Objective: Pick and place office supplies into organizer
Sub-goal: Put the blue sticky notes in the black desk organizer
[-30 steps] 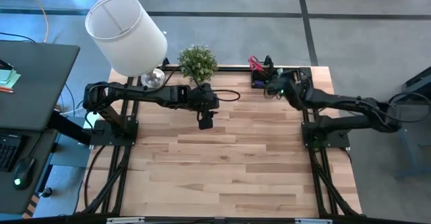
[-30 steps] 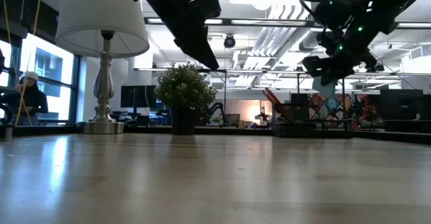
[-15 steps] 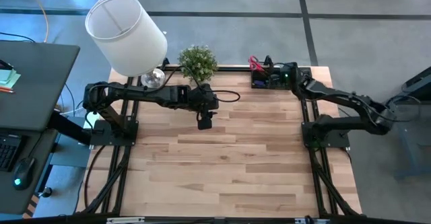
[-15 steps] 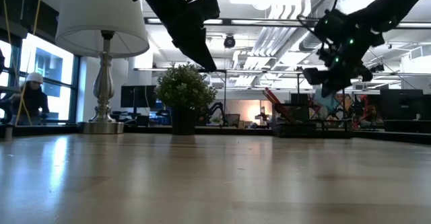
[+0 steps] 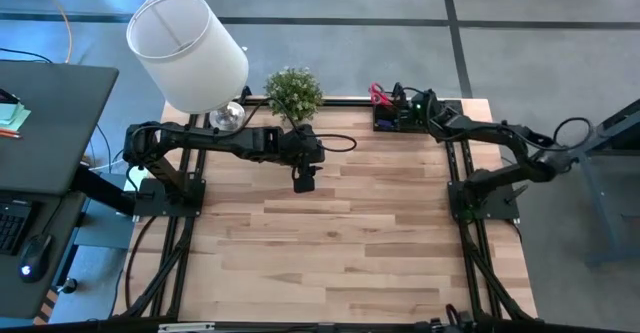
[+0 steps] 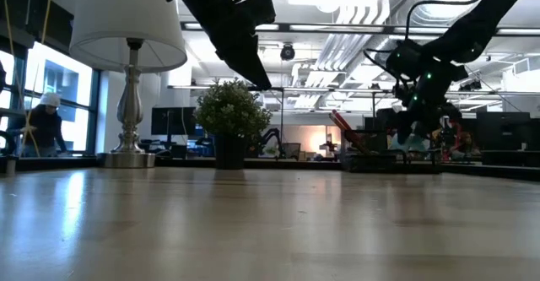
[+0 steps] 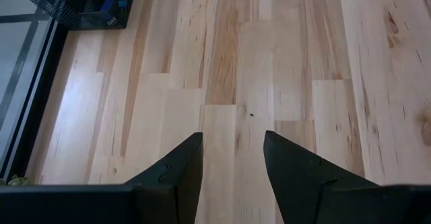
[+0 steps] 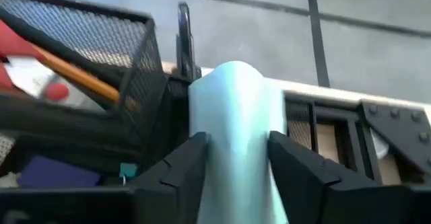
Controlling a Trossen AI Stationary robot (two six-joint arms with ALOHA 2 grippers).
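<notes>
Right claw [image 8: 236, 158] over black mesh organizer [image 8: 81, 83], fingers flanking curled mint-green sticky-note pad [image 8: 236, 116]; grip uncertain. Left claw [image 7: 232, 160] parted, empty, above wooden counter [image 7: 283, 69].

Mint-green sticky-note pad [image 8: 232, 123] between hand [image 8: 236, 167] fingers, above black mesh organizer [image 8: 81, 83]

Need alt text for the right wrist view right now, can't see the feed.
The right gripper has a mint-green sticky-note pad between its two dark fingers, above the black mesh organizer. An orange pencil and something red sit in one compartment, a purple piece lower down.
</notes>
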